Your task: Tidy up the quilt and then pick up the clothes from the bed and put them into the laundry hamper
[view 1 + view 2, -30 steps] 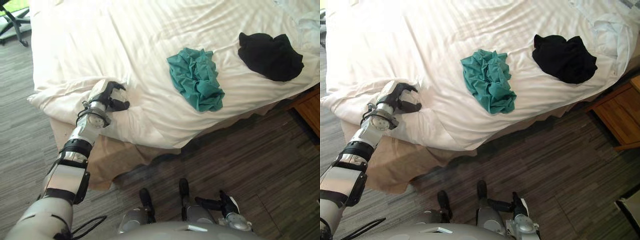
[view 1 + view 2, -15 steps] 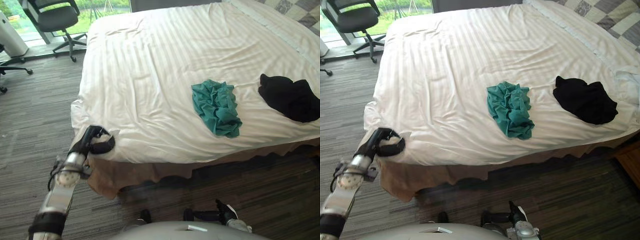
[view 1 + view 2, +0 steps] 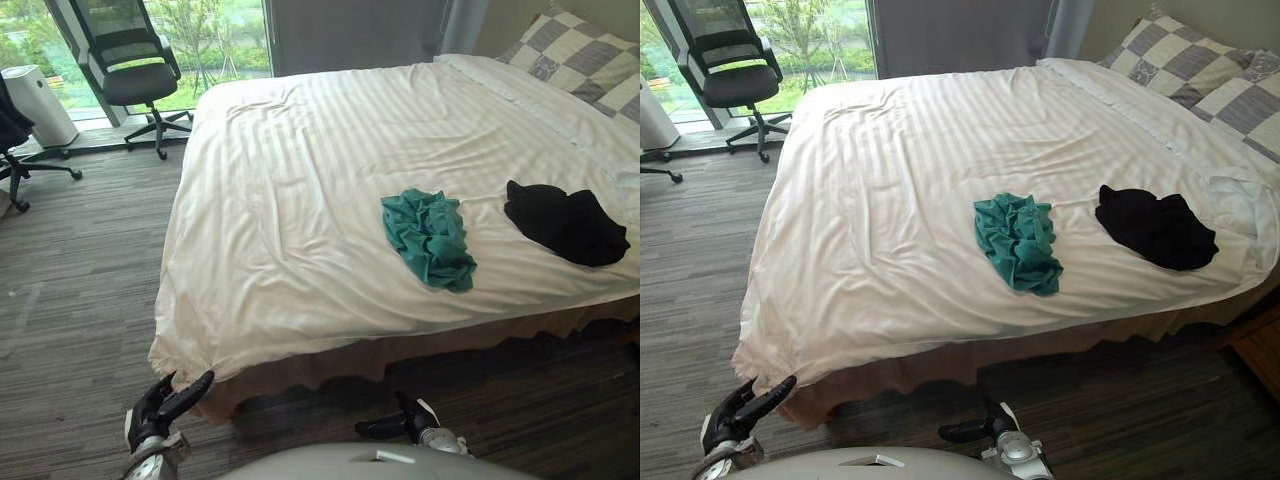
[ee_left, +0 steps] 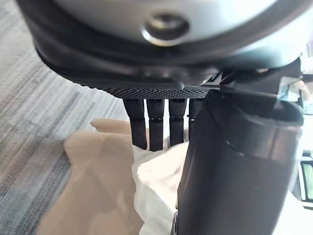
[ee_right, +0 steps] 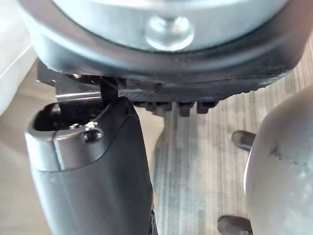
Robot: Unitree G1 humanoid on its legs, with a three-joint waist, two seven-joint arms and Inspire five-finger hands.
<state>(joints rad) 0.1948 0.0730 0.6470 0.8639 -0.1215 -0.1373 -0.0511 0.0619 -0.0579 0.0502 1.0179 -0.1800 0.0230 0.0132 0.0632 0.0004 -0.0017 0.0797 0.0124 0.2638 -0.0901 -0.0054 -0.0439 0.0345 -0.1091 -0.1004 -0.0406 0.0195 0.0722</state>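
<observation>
With the quilt point(image 3: 300, 190) lying smooth, the left hand point(image 3: 152, 410) is opening to let go of its near corner, and teal clothes point(image 3: 430, 238) and black clothes point(image 3: 565, 222) are waiting

quilt point(image 3: 300, 220): white, striped, spread flat | teal garment point(image 3: 430, 238): crumpled, near edge | black garment point(image 3: 565, 222): crumpled, beside it
</observation>
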